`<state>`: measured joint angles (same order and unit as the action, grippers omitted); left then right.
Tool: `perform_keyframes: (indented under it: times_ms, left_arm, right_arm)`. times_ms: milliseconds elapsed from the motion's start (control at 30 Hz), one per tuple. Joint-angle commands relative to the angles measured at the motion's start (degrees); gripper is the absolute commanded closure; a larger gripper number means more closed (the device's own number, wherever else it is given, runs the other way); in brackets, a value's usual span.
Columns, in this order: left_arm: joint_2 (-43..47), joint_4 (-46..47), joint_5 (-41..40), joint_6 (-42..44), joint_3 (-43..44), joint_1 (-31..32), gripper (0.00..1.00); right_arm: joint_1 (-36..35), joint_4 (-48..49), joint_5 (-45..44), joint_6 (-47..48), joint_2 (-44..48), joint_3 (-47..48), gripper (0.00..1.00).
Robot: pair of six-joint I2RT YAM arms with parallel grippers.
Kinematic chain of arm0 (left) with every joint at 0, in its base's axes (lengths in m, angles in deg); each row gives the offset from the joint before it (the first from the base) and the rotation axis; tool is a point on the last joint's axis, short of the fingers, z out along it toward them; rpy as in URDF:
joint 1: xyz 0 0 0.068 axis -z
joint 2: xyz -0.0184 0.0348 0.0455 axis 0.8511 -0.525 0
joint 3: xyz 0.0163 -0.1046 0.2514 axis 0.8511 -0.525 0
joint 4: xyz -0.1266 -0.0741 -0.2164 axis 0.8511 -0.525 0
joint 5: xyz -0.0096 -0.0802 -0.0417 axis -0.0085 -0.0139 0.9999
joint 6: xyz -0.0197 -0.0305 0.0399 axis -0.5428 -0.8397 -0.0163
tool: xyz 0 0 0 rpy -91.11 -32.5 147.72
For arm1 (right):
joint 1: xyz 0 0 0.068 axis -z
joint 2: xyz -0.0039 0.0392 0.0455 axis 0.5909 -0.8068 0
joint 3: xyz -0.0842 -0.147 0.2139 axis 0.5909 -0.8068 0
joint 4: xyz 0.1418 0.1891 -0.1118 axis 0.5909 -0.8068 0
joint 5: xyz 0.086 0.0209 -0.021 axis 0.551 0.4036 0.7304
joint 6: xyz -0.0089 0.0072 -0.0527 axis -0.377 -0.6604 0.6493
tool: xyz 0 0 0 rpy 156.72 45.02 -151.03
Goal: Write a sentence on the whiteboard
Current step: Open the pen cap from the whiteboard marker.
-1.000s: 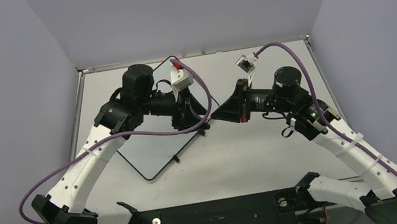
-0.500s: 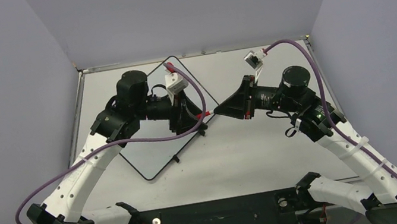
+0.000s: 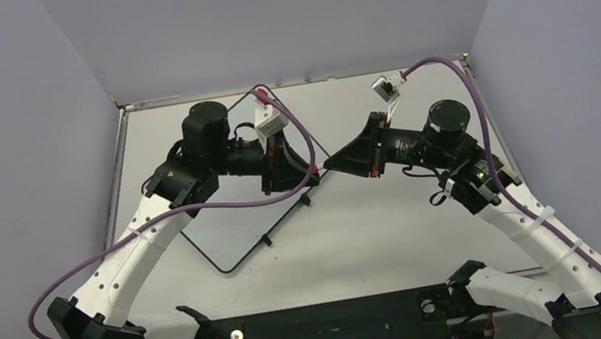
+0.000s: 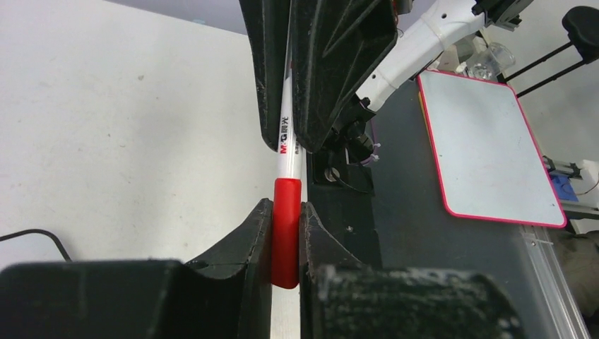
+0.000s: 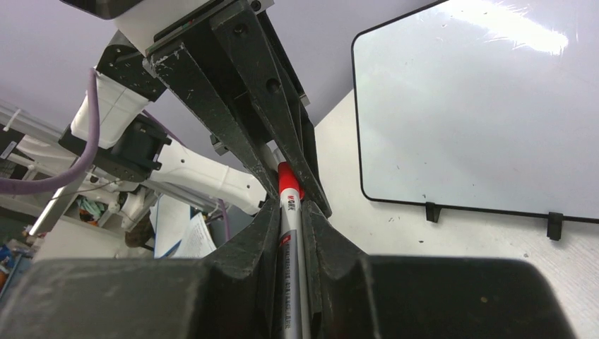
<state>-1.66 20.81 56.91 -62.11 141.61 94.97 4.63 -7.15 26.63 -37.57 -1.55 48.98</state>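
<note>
The two arms meet nose to nose above the middle of the tabletop (image 3: 396, 218), sharing a single marker (image 5: 291, 240) between them. The left claw (image 4: 286, 212) is clamped on the red cap (image 4: 287, 233), its pads pressed flat against both sides. The right claw (image 5: 289, 208) is clamped on the pale barrel just behind the cap. Gripping the two halves of the pen from opposite ends looks like the setup for pulling the cap off. One arm could not do that alone, and the straight, in-line pose lets each arm pull directly away from the other. The marker is carried in the air, roughly level, and touches nothing but the two claws. The whiteboard (image 3: 233, 226) lies flat on the tabletop, turned corner-on to the arms, partly under the left arm and just beside the meeting point. Its small black feet show along the edge nearest the right wrist camera. What can be seen of its surface is bare and glossy, with no sentence on it, so the writing has not begun. A clean uncapping probably needs a firm hold on the barrel, since a slip there could leave the cap seated.
</note>
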Motion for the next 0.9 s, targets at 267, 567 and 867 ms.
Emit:
perform_keyframes:
  times_ms: [267, 567, 867]
  left_arm:
    - [2.09, 3.12, -10.69, 9.48, -3.33, -0.15, 1.0]
    - [8.02, 14.75, -17.32, 13.4, -14.72, 0.6, 1.0]
    - [8.42, 18.62, -28.84, 13.86, -18.69, 2.89, 1.0]
  right_arm:
    - [3.71, 3.35, 1.51, -1.88, 1.47, -2.76, 1.0]
    - [9.26, 1.06, 2.51, -2.34, 1.87, -4.25, 1.0]
    - [15.41, -11.22, -4.92, 5.16, 3.02, -1.68, 1.0]
